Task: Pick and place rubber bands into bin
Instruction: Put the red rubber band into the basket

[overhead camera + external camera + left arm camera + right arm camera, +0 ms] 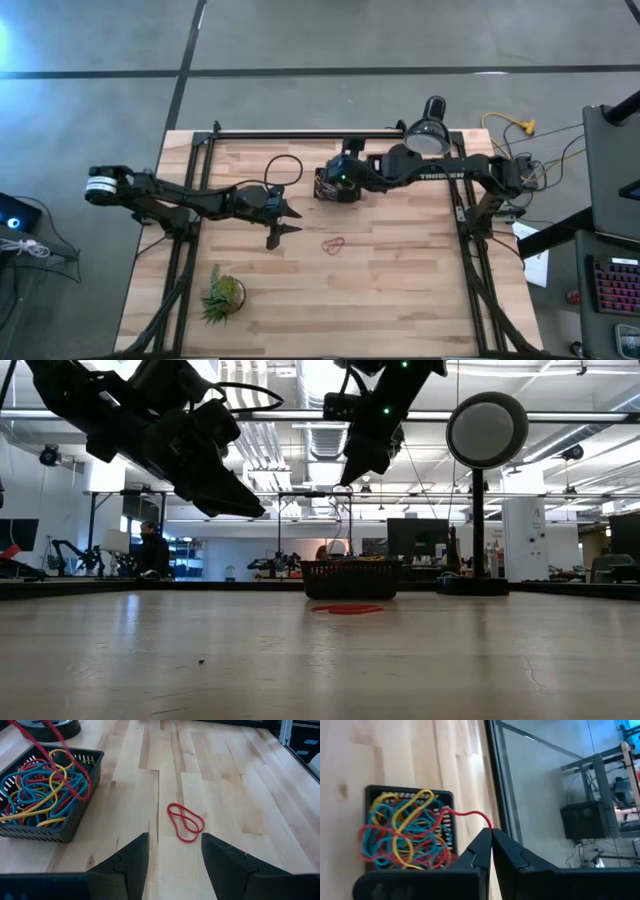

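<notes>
task nearly done, by the look of it: the bin (47, 795), near the back of the worktop (400, 290), already holds a tangle of rubber bands (402, 832). the right tool (491, 837), above the bin, is clamped on a red band (470, 814) trailing into it, not yet released. one red loop (185, 821) lies on the worktop ahead of the left tool (174, 865), fingers apart.

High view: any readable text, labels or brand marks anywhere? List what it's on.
White lettering on the right arm forearm: a brand mark, too small to read.
Stickers or labels on the bin, lamp and table: none visible.
Low view and both wrist views: no legible text.
</notes>
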